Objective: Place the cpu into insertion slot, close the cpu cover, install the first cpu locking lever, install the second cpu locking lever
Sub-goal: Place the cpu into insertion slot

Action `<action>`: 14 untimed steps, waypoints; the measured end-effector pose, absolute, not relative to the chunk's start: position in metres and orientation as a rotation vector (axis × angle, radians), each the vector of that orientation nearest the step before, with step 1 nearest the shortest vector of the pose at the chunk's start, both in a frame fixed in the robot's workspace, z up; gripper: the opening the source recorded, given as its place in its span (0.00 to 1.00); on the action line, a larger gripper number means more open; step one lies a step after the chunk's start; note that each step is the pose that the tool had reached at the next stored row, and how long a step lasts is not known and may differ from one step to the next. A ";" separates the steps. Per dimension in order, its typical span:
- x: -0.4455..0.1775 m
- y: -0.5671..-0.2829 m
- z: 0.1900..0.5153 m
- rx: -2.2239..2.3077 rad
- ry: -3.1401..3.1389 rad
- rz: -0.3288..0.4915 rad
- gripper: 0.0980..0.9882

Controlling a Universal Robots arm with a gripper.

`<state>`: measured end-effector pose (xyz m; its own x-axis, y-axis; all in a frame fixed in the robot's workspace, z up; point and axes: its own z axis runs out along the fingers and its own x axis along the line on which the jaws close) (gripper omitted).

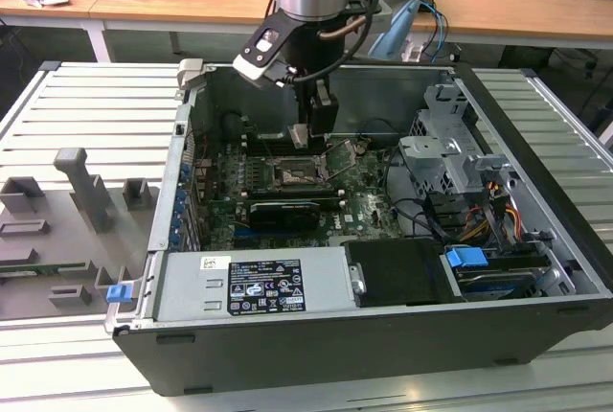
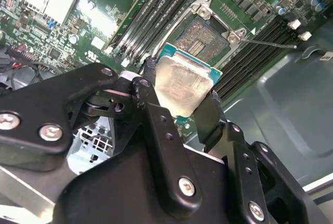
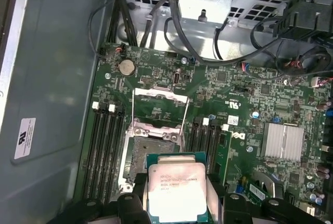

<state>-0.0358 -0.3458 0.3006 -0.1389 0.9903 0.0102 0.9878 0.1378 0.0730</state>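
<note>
Open computer case [image 1: 316,359], cpu [image 3: 177,188] gripped between 2 fingers [image 2: 157,125], above insertion slot [image 3: 149,153]

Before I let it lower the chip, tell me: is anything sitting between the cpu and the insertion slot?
Nothing visible does. The gripper holds the cpu above the insertion slot, whose contact field lies bare, and the cpu cover is swung open, away from the slot's opening.

In the first wrist view the cpu [image 3: 177,190] covers part of the insertion slot [image 3: 145,156].
</note>
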 end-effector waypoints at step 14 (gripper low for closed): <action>-0.036 -0.345 0.285 2.150 2.229 0.093 0.49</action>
<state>-0.0358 -0.3449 0.2846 -0.0367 0.9993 0.0104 0.9967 0.0358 0.0732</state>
